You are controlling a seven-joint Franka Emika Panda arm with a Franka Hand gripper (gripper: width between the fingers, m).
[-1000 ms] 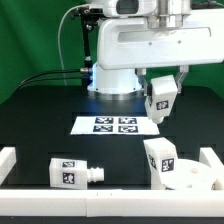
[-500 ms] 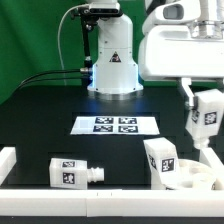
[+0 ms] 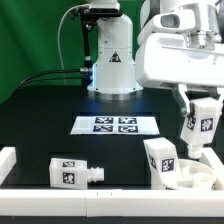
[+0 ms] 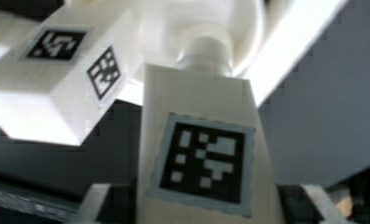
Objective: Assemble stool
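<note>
Beneath held leg [image 3: 196, 125]: seat [image 3: 197, 179] with upright leg [image 3: 160, 160]

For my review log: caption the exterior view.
Gripper holds a leg by the seat; another leg lies on the table.

jaws — clamped on leg [image 3: 198, 125] near seat [image 3: 192, 178] | second leg [image 3: 160, 158] upright on seat | third leg [image 3: 72, 172] lying — exterior view's left
</note>
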